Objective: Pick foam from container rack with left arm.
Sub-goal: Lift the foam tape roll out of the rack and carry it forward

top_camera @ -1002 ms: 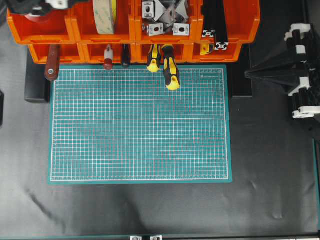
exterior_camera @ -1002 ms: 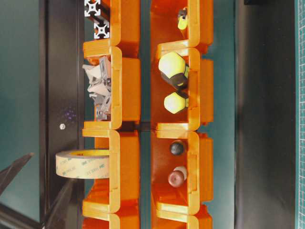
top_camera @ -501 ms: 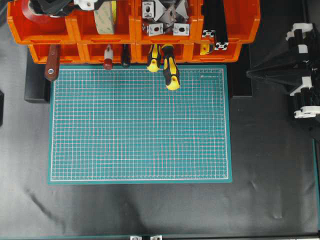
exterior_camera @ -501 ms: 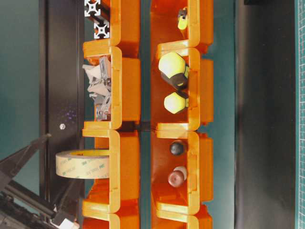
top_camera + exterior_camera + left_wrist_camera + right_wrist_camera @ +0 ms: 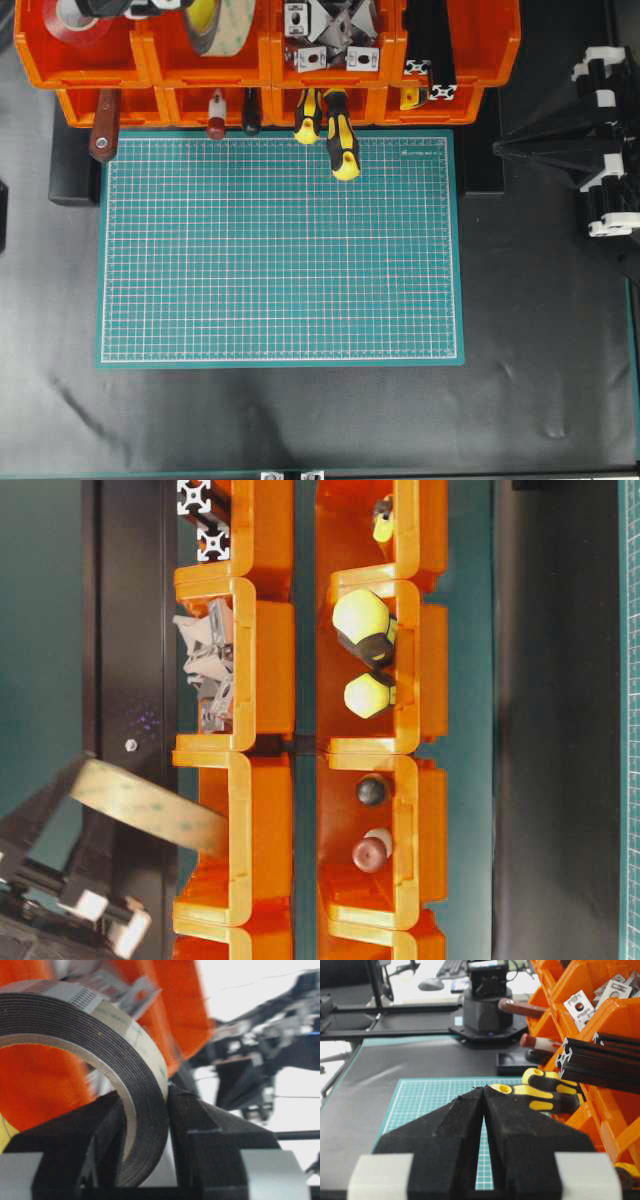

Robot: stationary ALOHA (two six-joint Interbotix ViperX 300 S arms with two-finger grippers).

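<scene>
Left end effector (image 5: 150,1125) grips the foam (image 5: 100,1060); black ring, cream liner.

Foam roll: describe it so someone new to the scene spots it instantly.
Find the orange container rack along the top of the overhead view. In its upper row, second bin from the left, the foam roll sits tilted, clamped by the left tool. It is black-layered with a cream liner, unlike the red tape roll in the next bin left.

A black table surface (image 5: 540,330) is covered in the middle by a green gridded cutting mat (image 5: 280,250). Beyond it, a desk with a keyboard (image 5: 451,967) is seen under bright, washed-out light
</scene>
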